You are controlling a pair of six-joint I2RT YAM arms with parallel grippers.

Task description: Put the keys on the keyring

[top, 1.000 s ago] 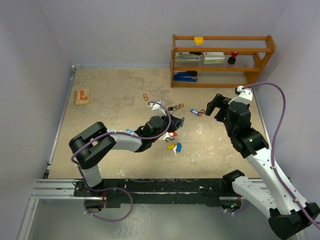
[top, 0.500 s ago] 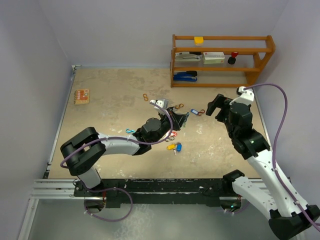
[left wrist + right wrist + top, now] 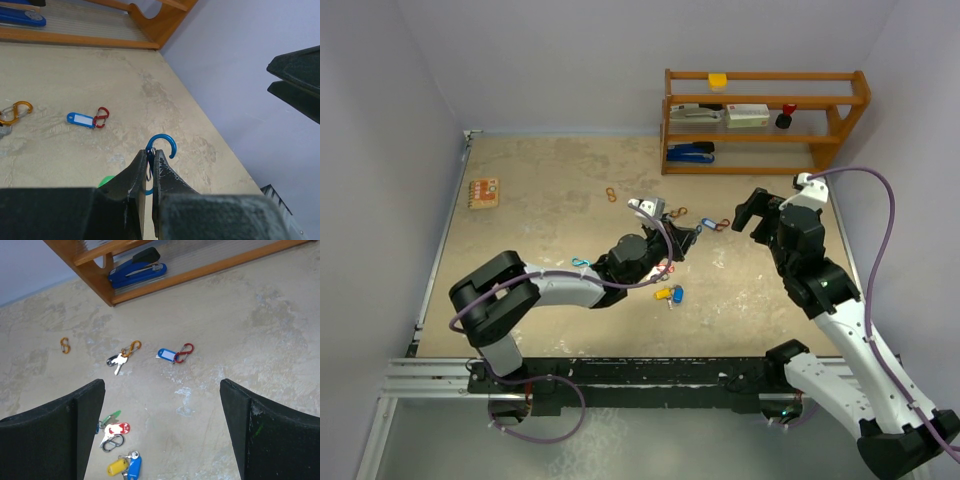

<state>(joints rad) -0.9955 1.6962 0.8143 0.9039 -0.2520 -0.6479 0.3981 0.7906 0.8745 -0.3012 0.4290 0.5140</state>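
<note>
Blue clip (image 3: 162,141) was carried, clamped between the left jaws, toward the wide-apart right jaws; a green-tagged key hung from the clip, other keys (image 3: 124,466) were left on the counter (image 3: 250,340).

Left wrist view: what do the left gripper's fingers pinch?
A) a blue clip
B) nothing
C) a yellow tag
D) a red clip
A: the left gripper is closed on a blue clip, whose curved end sticks out above the fingertips.
</note>
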